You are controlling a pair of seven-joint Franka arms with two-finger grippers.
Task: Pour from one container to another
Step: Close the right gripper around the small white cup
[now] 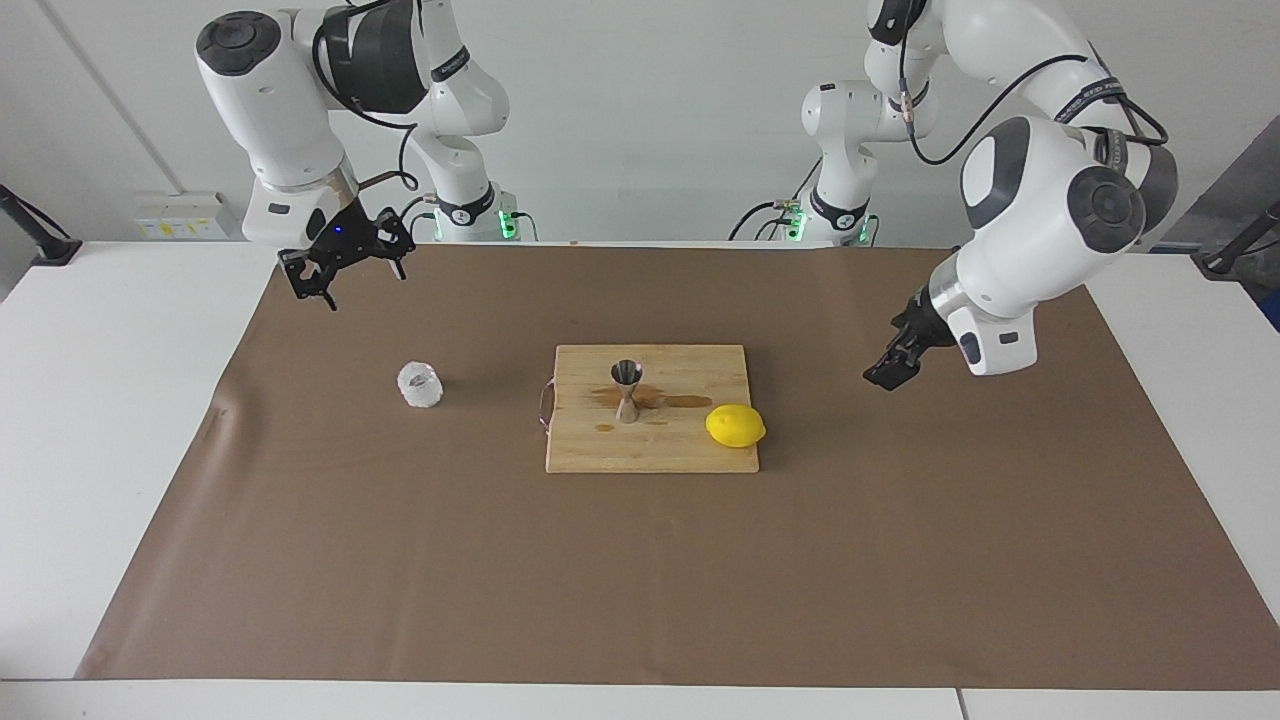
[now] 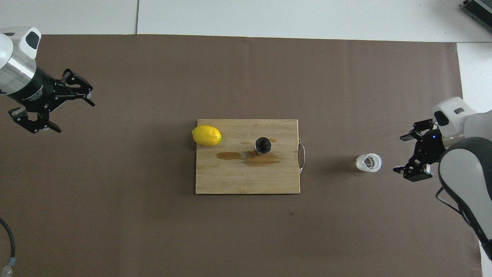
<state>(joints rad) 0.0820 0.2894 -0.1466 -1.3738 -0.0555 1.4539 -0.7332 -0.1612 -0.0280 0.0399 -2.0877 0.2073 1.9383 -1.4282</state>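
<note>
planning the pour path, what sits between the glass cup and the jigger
Only bare brown paper and part of the cutting board with its metal handle lie between glass cup and jigger, clearest in the overhead view.

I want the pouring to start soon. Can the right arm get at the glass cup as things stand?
Probably yes: the right gripper hangs open, and nothing stands between it and the glass cup on the brown mat.

One glass cup (image 1: 420, 384), one jigger (image 1: 626, 391), one lemon (image 1: 735, 426), one cutting board (image 1: 680, 450), two arms.

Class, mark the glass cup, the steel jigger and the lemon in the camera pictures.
glass cup (image 1: 420, 385), facing view, on its bumpy wall
steel jigger (image 1: 626, 396), facing view, on its narrow waist
lemon (image 2: 206, 135), overhead view, on its yellow top
</note>
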